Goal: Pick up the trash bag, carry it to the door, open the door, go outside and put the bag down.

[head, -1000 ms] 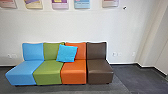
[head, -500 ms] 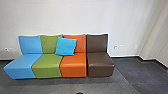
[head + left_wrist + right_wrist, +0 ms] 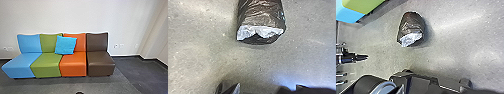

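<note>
Grey floor (image 3: 198, 50), trash bag (image 3: 260, 15), coloured seats (image 3: 47, 65)

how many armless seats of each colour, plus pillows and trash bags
light blue armless seat: 1
green armless seat: 1
orange armless seat: 1
brown armless seat: 1
bright blue throw pillow: 1
black trash bag: 1
total: 6
</note>
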